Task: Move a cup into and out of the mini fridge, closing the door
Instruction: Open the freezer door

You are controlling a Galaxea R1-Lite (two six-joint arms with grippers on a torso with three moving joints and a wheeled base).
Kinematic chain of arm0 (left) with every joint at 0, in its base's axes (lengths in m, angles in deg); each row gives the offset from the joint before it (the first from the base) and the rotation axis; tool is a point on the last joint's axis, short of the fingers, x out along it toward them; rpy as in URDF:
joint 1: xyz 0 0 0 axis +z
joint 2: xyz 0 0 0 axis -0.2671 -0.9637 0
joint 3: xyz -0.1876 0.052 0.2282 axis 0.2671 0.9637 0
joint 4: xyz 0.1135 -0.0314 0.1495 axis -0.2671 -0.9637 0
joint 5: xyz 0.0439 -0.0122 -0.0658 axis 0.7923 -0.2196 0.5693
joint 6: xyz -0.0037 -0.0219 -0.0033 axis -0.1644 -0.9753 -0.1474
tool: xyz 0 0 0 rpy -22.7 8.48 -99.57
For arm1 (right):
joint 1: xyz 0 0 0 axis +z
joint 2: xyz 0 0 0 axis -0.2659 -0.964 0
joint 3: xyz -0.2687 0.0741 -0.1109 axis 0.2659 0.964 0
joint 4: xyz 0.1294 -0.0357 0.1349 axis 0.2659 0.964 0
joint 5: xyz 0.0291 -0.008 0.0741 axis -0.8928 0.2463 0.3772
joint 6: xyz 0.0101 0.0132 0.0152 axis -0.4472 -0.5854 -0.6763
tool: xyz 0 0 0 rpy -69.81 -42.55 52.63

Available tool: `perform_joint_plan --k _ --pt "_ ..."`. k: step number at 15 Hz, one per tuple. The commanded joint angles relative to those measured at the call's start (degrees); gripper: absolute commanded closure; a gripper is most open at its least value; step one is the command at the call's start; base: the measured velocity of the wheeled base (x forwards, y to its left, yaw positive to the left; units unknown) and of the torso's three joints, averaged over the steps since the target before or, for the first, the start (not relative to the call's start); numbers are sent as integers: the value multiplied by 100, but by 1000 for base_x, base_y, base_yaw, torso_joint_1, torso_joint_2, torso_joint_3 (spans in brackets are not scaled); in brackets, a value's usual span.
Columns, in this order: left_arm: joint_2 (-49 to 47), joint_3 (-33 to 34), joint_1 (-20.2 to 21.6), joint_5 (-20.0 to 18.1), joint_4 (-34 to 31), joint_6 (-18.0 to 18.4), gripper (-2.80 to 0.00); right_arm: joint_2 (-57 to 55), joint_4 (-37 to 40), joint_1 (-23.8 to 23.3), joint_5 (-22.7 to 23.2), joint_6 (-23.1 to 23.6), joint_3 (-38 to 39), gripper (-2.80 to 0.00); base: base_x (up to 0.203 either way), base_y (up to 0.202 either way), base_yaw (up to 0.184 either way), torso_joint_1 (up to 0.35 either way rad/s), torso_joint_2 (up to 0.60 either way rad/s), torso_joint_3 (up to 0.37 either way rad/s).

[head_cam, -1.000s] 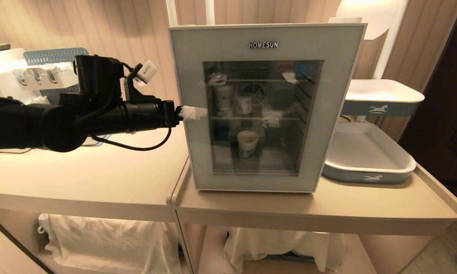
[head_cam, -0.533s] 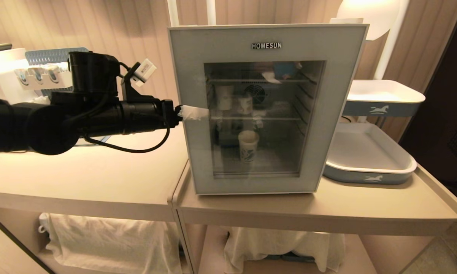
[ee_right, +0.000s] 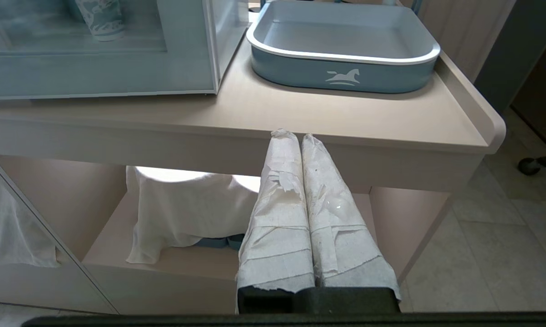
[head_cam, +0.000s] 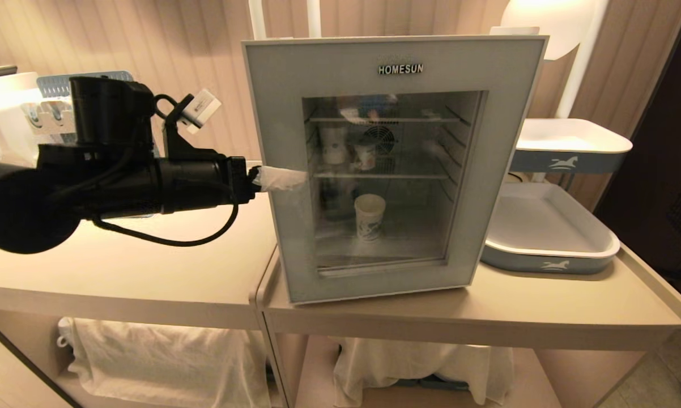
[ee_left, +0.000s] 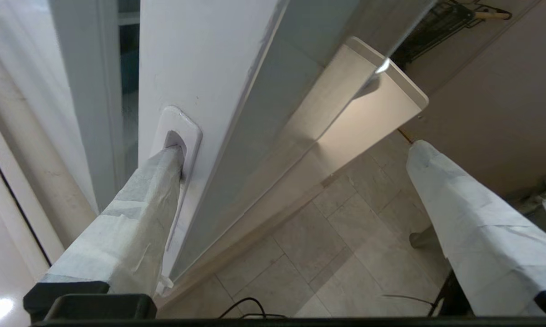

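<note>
Opening the door [head_cam: 272, 170] of the mini fridge [head_cam: 394, 51]: left pincer [ee_left: 295, 150] spread wide, one finger [ee_left: 161, 177] hooked in the edge recess. Cup [head_cam: 369, 216] inside on the floor. Next: swing wider, then reach in. Right pincer [ee_right: 300, 141] closed, parked below the counter [ee_right: 368, 118].

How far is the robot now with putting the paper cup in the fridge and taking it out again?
Done: the small white paper cup with a blue print stands inside the white box-shaped mini fridge, on its floor. In hand: the open left gripper has one taped finger hooked in the recessed handle on the edge of the grey-framed glass door, which stands slightly ajar. Left: take the cup out and close the door. The right gripper is parked shut below the counter.
</note>
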Motion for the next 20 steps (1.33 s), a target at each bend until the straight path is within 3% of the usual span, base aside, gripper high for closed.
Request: perform_joint_plan --k 1,7,10,13,14,20 --pt "357 226 10 9 -21 -12 -280 -7 -1 2 4 2 -6 0 0 0 0 0 0 0" --pt "1281 1018 10 -22 -319 8 -280 -1 -1 2 4 2 2 0 0 0 0 0 0 0" --pt "1881 1371 16 -32 -798 35 -280 -7 -1 2 4 2 -1 0 0 0 0 0 0 0" --pt "2384 1805 239 -31 -1005 86 -280 1 -1 2 4 2 0 0 0 0 0 0 0 0" --pt "2495 1869 409 -26 -1032 102 0 -7 -1 2 4 2 2 0 0 0 0 0 0 0" --pt "2272 1774 946 177 -1043 677 0 -7 -1 2 4 2 -2 0 0 0 0 0 0 0"
